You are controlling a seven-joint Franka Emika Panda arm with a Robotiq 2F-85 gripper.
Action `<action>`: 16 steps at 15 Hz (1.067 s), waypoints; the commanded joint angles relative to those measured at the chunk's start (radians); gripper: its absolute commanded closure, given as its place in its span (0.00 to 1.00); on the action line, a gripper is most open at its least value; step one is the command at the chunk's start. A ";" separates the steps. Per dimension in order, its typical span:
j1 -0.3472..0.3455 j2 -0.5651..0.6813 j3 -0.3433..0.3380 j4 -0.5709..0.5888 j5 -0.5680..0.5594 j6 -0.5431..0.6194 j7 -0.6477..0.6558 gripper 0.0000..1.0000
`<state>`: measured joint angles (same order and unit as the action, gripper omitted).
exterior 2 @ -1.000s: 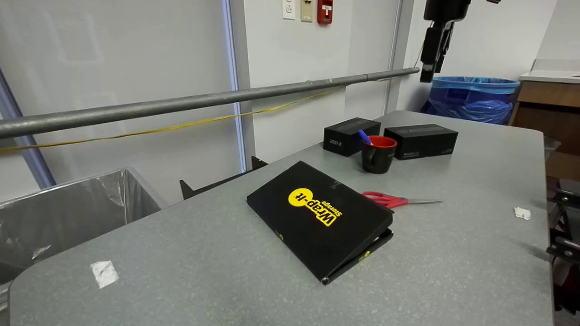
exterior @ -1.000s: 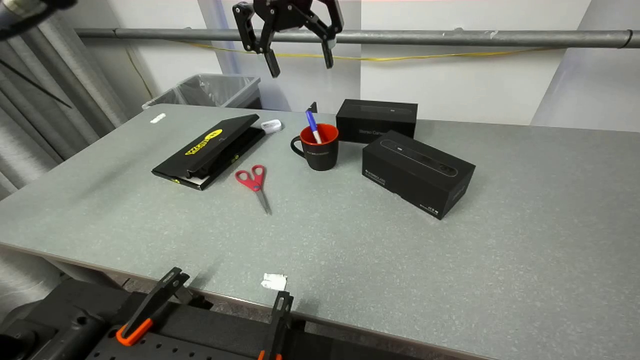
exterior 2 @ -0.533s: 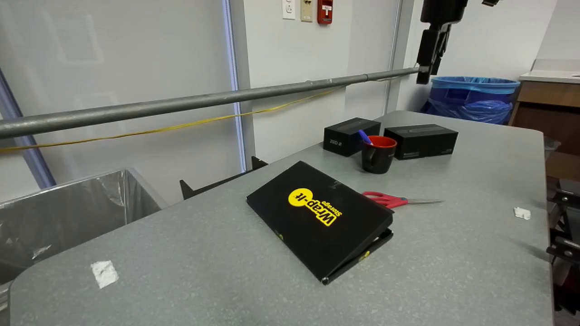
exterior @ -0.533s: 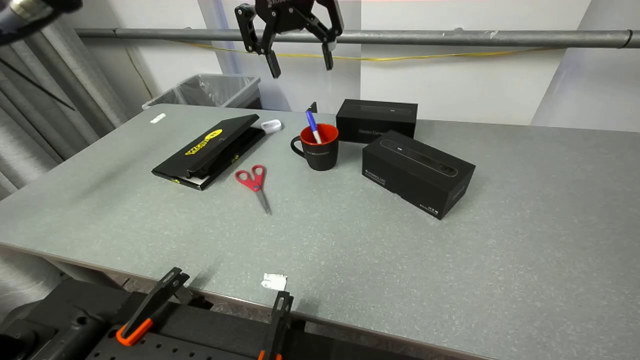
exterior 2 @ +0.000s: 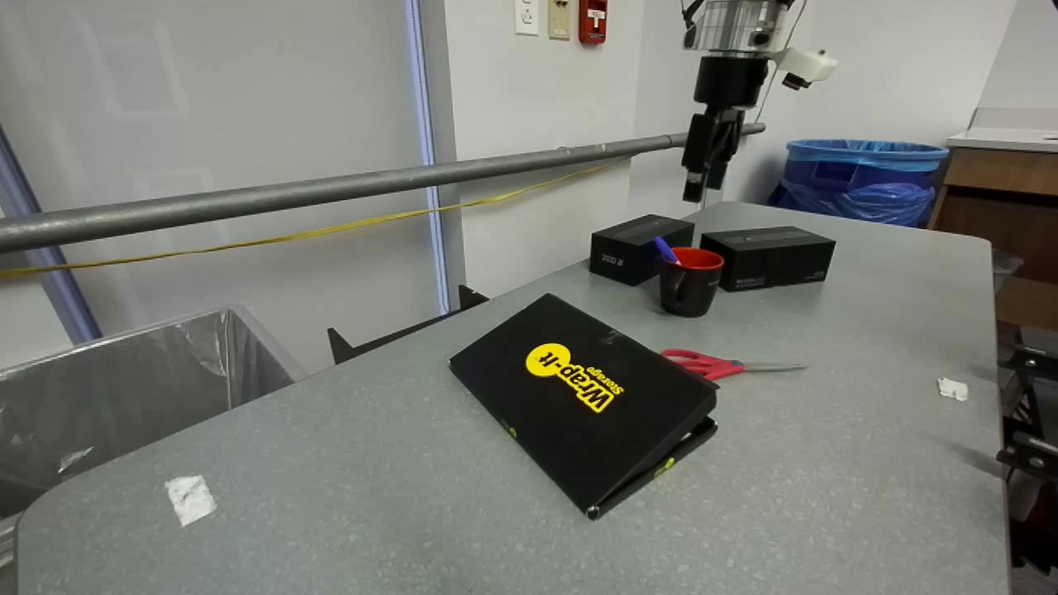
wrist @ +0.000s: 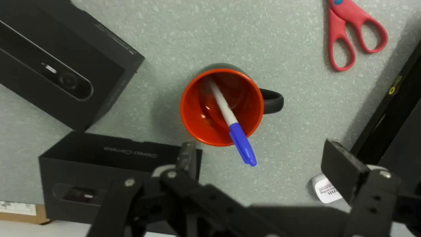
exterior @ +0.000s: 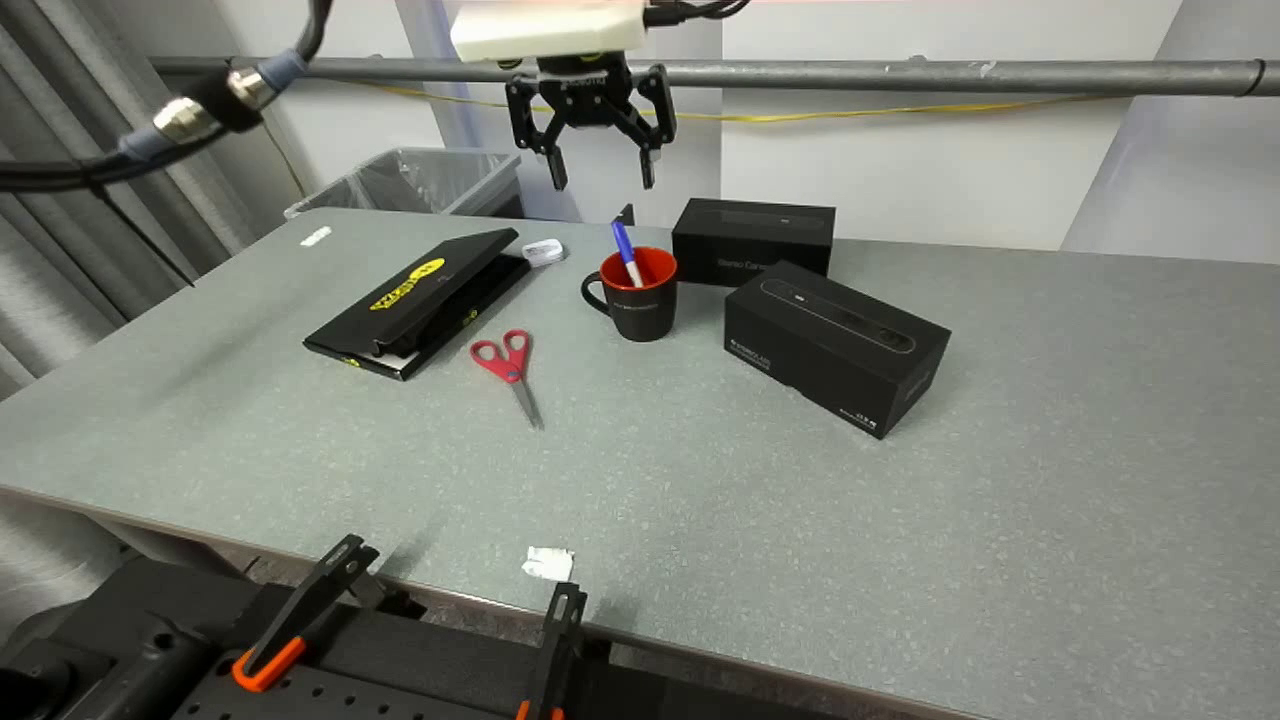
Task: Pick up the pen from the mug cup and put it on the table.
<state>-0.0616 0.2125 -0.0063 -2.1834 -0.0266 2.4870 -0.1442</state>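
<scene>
Wrist view, centre: your blue-capped pen (wrist: 231,120) leans in the round, glossy red-lined mug (wrist: 196,112) on the speckled table (wrist: 296,138); at bottom, your gripper (wrist: 264,162) gapes wide.

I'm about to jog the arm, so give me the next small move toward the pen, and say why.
I'd probably lower the fingers a little toward the pen: they stand open, higher than it, and in the wrist view its blue cap juts past the rim of the mug, the end showing between them.
</scene>
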 commanded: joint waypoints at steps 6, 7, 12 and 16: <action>0.003 0.134 0.032 0.125 0.042 -0.002 -0.037 0.00; 0.003 0.136 0.032 0.129 0.042 -0.002 -0.037 0.00; 0.010 0.198 0.031 0.163 0.028 -0.008 -0.036 0.00; 0.023 0.231 0.014 0.171 -0.018 0.004 -0.013 0.00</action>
<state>-0.0598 0.4047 0.0288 -2.0499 -0.0049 2.4861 -0.1807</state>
